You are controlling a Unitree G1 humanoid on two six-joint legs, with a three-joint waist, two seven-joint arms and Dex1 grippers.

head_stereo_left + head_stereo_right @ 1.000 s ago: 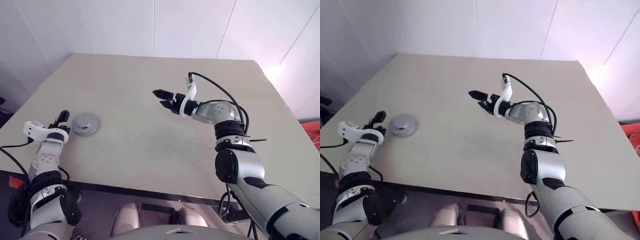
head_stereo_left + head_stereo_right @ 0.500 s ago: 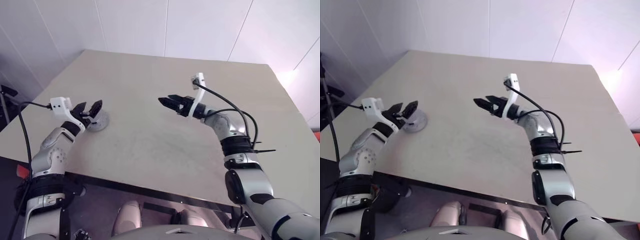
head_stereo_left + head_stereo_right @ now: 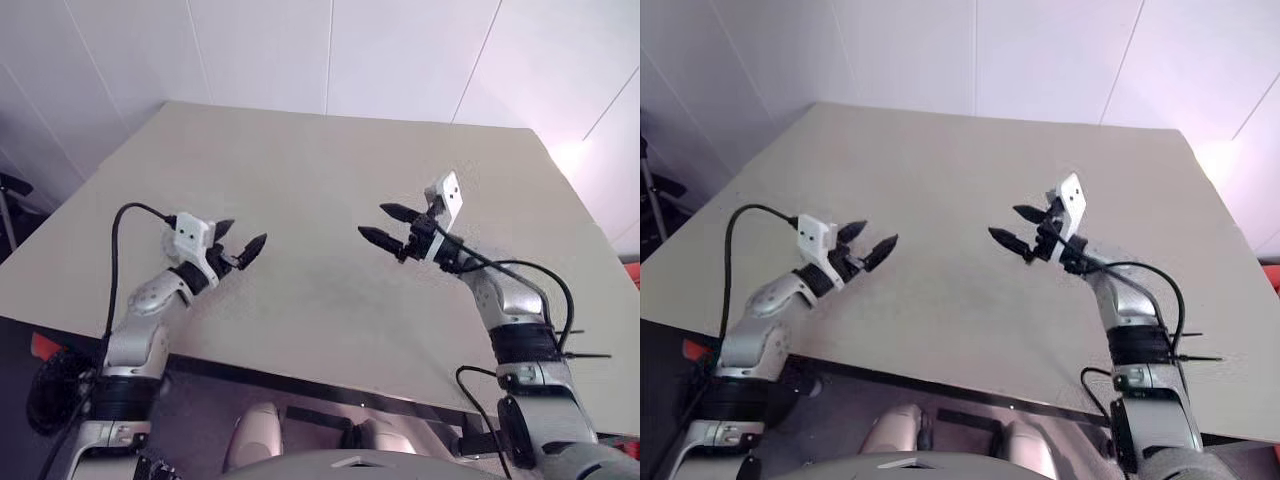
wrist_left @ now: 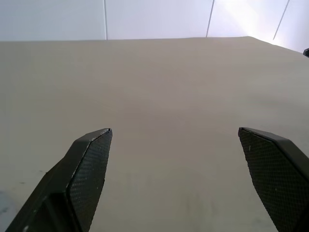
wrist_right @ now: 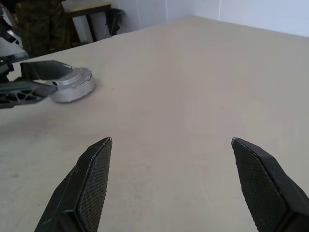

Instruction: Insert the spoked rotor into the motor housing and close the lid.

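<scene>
My left gripper (image 3: 238,238) hovers open and empty over the near left of the beige table (image 3: 300,170), pointing right. My right gripper (image 3: 382,224) hovers open and empty right of the middle, pointing left, a wide gap between the two. In the right wrist view a low round grey piece (image 5: 73,88), seemingly the motor housing with its lid closed, lies on the table just behind the left gripper's fingers (image 5: 29,92). From the head it is hidden behind the left hand. The spoked rotor is out of view. Each wrist view shows its own gripper (image 4: 174,130) (image 5: 171,140) spread over bare table.
The table's front edge (image 3: 300,375) runs just below both arms. White wall panels (image 3: 400,50) stand behind the table. Dark furniture (image 5: 43,26) stands past the table's left side. A black cable (image 3: 120,250) loops from the left wrist.
The camera has shifted. My left gripper swung right, past the grey piece, and rolled. My right gripper drew back to the right and rolled. Both stayed open.
</scene>
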